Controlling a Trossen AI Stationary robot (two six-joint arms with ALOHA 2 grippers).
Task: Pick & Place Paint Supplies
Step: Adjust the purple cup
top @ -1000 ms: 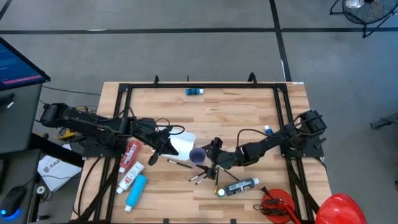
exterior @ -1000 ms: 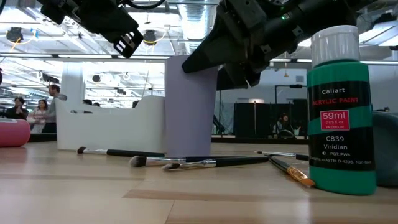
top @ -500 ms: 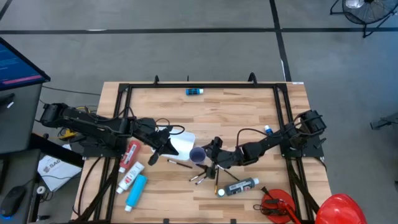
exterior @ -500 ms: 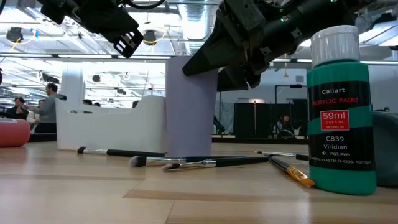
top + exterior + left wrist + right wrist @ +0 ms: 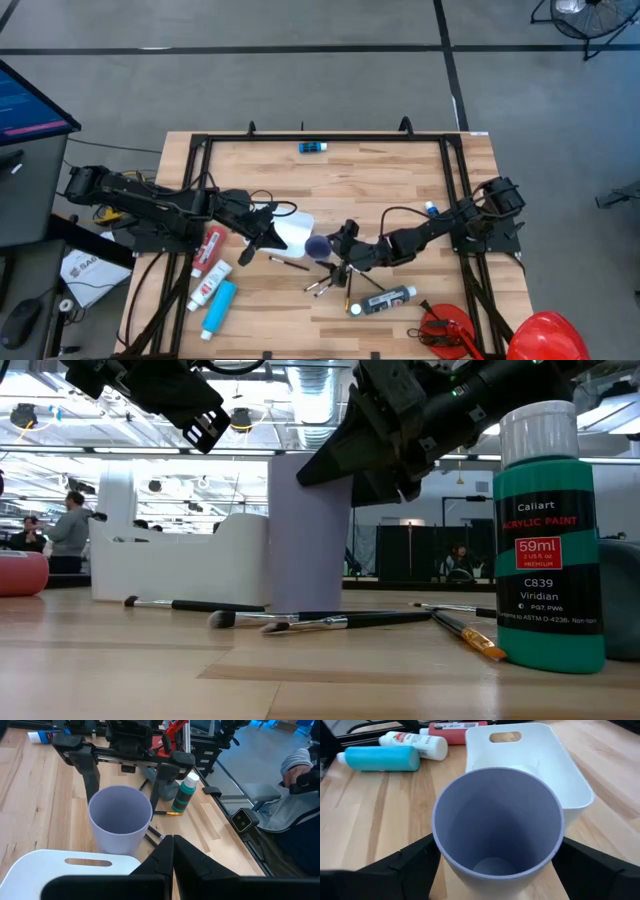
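A lilac cup stands upright on the table beside a white bin. My right gripper is open, one finger on each side of the cup. My left gripper hangs shut above the bin's near end, holding nothing. Thin dark brushes lie flat near the cup. A green paint bottle with a white cap stands on its base. Red, white and light blue tubes lie at the left. My right gripper's fingers come level at the cup's wall from the table's right side, high on its two opposite sides. Whether they touch the wall I cannot tell. The cup stands on the table.
A red tool with a black handle and a red dome sit at the near right corner. A small blue object lies at the far edge. A black frame rims the table. A person's sleeve shows beyond the table.
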